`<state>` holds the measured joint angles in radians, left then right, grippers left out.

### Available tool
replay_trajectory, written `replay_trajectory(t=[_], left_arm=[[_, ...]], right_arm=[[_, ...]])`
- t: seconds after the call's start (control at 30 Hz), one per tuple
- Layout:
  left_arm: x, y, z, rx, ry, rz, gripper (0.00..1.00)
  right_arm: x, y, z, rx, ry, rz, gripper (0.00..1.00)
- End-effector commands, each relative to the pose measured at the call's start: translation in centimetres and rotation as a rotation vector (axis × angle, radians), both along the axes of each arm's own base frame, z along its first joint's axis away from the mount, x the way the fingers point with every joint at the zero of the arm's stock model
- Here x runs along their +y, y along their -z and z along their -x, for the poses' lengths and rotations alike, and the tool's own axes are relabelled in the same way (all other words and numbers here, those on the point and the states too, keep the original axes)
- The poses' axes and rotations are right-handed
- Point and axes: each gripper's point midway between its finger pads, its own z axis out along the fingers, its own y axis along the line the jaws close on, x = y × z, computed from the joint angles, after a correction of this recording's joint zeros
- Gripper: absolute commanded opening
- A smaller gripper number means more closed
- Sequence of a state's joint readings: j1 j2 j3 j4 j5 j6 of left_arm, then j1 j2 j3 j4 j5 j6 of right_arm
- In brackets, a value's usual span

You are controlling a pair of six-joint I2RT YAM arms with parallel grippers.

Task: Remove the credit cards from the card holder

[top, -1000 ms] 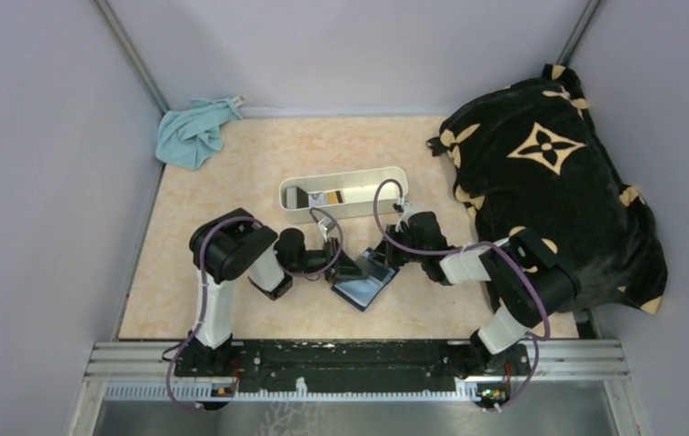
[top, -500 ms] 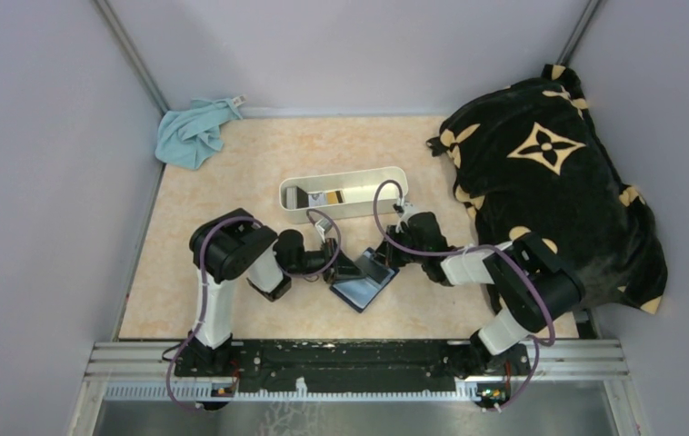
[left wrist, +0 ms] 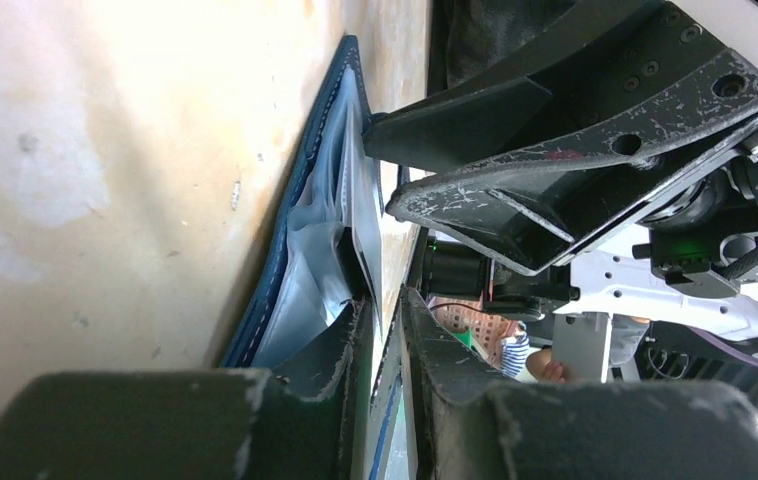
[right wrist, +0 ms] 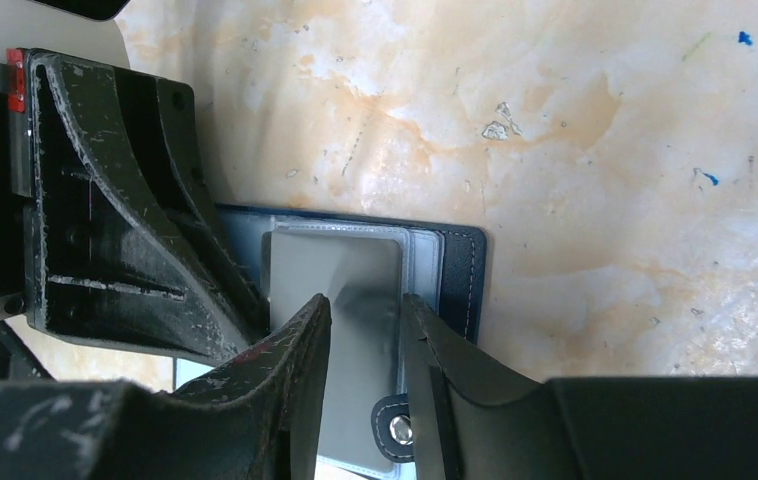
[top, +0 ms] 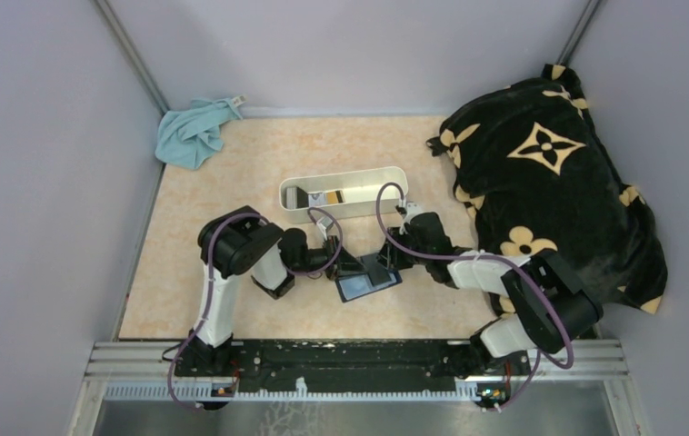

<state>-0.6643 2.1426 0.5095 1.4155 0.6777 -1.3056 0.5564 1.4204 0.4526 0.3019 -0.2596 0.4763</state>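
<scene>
The card holder lies open on the desk, near the middle of its front edge, between the two arms. It is dark navy outside with clear plastic sleeves inside.

The left gripper comes in from the left. Its jaws are nearly together, clamped on a thin leaf at the holder's edge. From the left wrist the holder appears edge-on, its sleeves fanned slightly apart.

The right gripper reaches in from the right, with its jaws apart. From the right wrist they stand over a grey credit card that sits in a clear sleeve of the holder. One finger is over the card's face and the other is at its right edge. Whether the fingertips touch the card cannot be told. The holder's snap button shows just below, between the two fingers.

Behind the holder stands a long white tray with a few cards lying in it. A light blue cloth is crumpled in the far left corner. A black cushion with gold flower marks fills the right side.
</scene>
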Motion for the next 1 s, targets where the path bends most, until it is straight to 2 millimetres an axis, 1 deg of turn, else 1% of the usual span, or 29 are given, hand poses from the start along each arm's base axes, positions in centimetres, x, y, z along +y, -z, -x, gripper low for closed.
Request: replay_trajectory(t=[0.0,0.2,0.33,0.47,0.57,0.97], left_arm=[[-0.2,-1.1,-1.3,-0.049,-0.038,0.052,0.22],[-0.1,-0.6,-1.2,-0.036,-0.038,0.046,0.22],[-0.2,-0.4,-1.3,-0.030,-0.039,0.046,0.22],[-0.3,0.0,-1.4,-0.020,-0.038,0.041,0.22],[-0.4,0.3,-1.7,-0.012,-0.041,0.036,0.22],[-1.1,0.7,-2.3,0.013,-0.042,0.021,0.24]], right_arm=[[-1.3,1.1,0.6,0.023,0.014,0.096,0.34],[-1.6,1.5,0.4,0.028,0.027,0.110,0.33],[-1.9,2.2,0.6,0.047,0.026,0.127,0.33],[-1.6,2.7,1.2,0.067,0.004,0.111,0.39],[-1.2,2.7,1.7,0.077,-0.005,0.079,0.39],[-1.3,2.9,2.2,0.092,0.000,0.059,0.35]])
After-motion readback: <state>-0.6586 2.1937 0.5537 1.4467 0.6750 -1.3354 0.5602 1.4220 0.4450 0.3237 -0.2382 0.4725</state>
